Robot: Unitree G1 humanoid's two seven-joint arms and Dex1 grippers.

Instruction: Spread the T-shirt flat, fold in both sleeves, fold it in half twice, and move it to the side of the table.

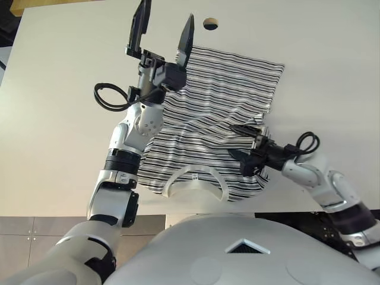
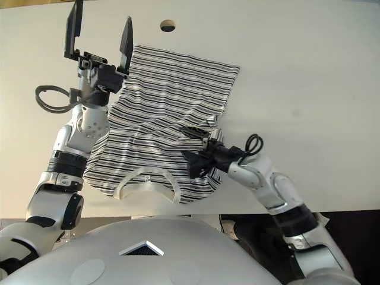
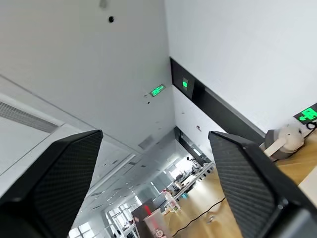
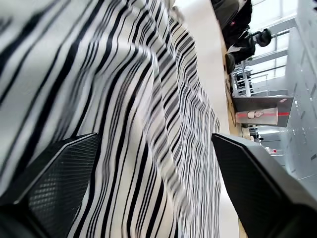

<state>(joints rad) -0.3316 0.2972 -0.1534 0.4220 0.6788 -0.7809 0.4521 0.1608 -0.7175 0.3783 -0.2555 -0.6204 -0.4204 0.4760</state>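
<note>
Striped T-shirt (image 1: 225,89) lies under the right pincer (image 1: 235,141), spread apart; left pincer (image 1: 168,12), raised, gapes too.

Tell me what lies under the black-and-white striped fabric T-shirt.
Only the white table shows around the black-and-white striped fabric T-shirt. The cloth covers whatever is beneath it. The right end effector sits open at the shirt's bunched right side.

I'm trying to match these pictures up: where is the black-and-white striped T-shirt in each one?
Left eye view: black-and-white striped T-shirt, centre, on the white table.
Right eye view: left of centre.
Left wrist view: faces the ceiling instead.
Right wrist view: close up, behind the fingers.
Shared landmark: the black right hand on the shirt.
</note>
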